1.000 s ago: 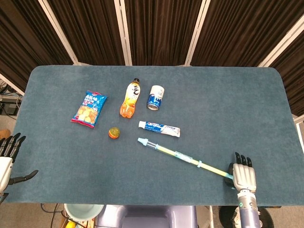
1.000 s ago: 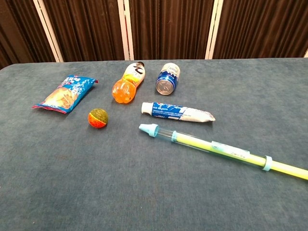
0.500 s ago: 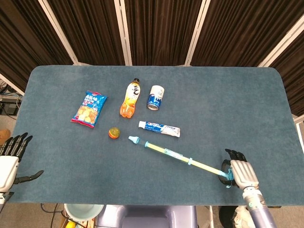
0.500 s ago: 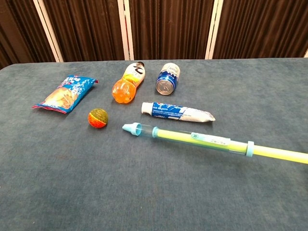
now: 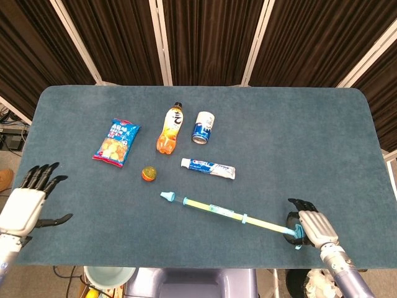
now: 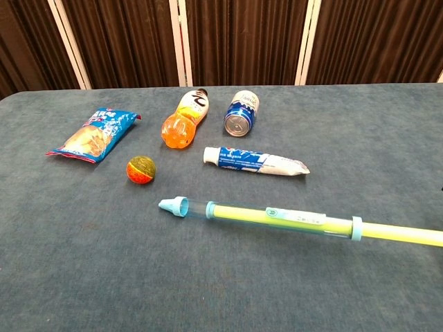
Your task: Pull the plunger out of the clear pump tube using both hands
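The clear pump tube lies across the near middle of the table, its pale blue nozzle pointing left. A yellow plunger rod runs out of its right end. My right hand grips the blue handle at the rod's far end, near the table's front right edge; the chest view does not show this hand. My left hand hovers at the table's front left edge with fingers spread, holding nothing, far from the tube.
Behind the tube lie a toothpaste tube, an orange ball, a chip bag, an orange bottle and a blue can.
My right hand took hold of the plunger's end and swung the tube, so its nozzle shifted left and nearer the front edge. My left hand moved in over the table's left edge.
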